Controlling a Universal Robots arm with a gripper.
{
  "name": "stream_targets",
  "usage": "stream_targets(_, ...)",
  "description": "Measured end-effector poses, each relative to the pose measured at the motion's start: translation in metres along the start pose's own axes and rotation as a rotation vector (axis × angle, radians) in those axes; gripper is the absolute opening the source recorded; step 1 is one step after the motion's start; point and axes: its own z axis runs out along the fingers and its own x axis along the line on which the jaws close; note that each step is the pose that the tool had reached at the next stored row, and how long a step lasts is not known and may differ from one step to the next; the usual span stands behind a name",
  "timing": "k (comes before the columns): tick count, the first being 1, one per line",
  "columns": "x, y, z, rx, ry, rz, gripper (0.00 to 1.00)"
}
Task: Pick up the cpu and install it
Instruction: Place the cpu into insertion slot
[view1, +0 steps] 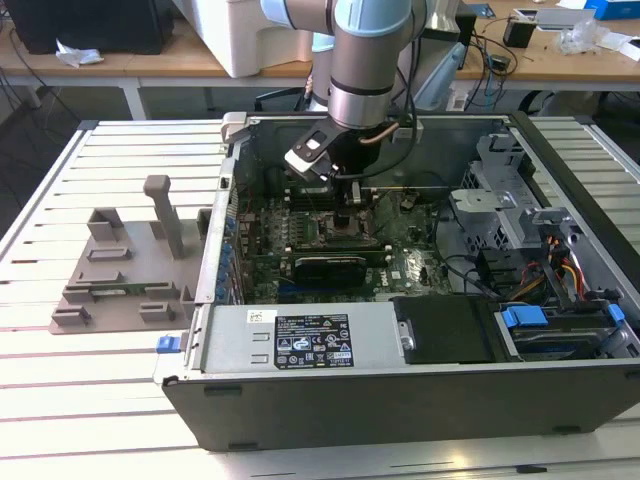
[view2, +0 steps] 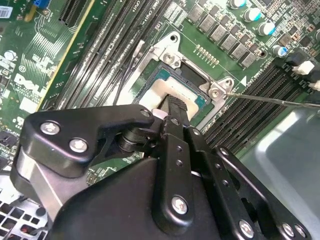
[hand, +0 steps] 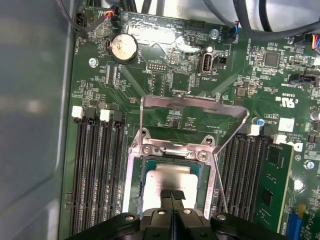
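Observation:
The cpu (hand: 170, 176), a flat square chip with a silver top and thin green rim, lies flat in the motherboard socket (hand: 134, 170); it also shows in the second wrist view as the cpu (view2: 182, 91). My gripper (hand: 172, 194) hangs straight over it with its two black fingers pressed together and nothing between them. In the second wrist view the gripper (view2: 172, 106) has its tips at or just above the silver plate; I cannot tell if they touch. The socket's metal load frame (hand: 195, 102) stands swung open. In the exterior view the gripper (view1: 352, 205) is down inside the open computer case (view1: 400, 400).
A black expansion card (view1: 322, 268) lies just in front of the socket. Memory slots (hand: 97, 170) flank the socket on both sides. A drive cage (view1: 500, 205) and cables fill the case at the exterior view's right. A grey holder block (view1: 130, 270) stands on the slatted table outside the case.

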Motion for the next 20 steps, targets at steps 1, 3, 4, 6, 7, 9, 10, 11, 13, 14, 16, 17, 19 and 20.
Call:
stream_targets(1, 0.0000, 0.0002, 0.0008, 0.0004, 0.0000, 0.000, 0.11)
stream_targets(3, 0.0000, 0.0010, 0.0028, 0.0022, -0.0003, 0.000, 0.11)
stream_targets(4, -0.0002, 0.0023, 0.0034, 0.0031, -0.0006, 0.000, 0.11)
stream_targets(6, -0.0008, 0.0096, 0.0034, 0.0036, 0.0004, 0.000, 0.11)
stream_targets(7, -0.0011, 0.0123, 0.0032, 0.0035, 0.0004, 0.000, 0.11)
stream_targets(9, -0.0013, 0.0129, -0.0017, 0.0035, -0.0006, 0.000, 0.11)
stream_targets(10, -0.0015, 0.0127, -0.0057, 0.0037, -0.0017, 0.000, 0.11)
stream_targets(11, -0.0018, 0.0123, -0.0121, 0.0039, -0.0029, 0.000, 0.11)
stream_targets(13, -0.0022, 0.0116, -0.0230, 0.0040, -0.0042, 0.000, 0.11)
stream_targets(14, -0.0024, 0.0114, -0.0257, 0.0041, -0.0049, 0.000, 0.11)
stream_targets(16, -0.0026, 0.0111, -0.0310, 0.0042, -0.0059, 0.000, 0.11)
stream_targets(17, -0.0027, 0.0109, -0.0344, 0.0042, -0.0064, 0.000, 0.11)
stream_targets(19, -0.0030, 0.0105, -0.0409, 0.0043, -0.0068, 0.000, 0.11)
stream_targets(20, -0.0032, 0.0103, -0.0440, 0.0042, -0.0070, 0.000, 0.11)
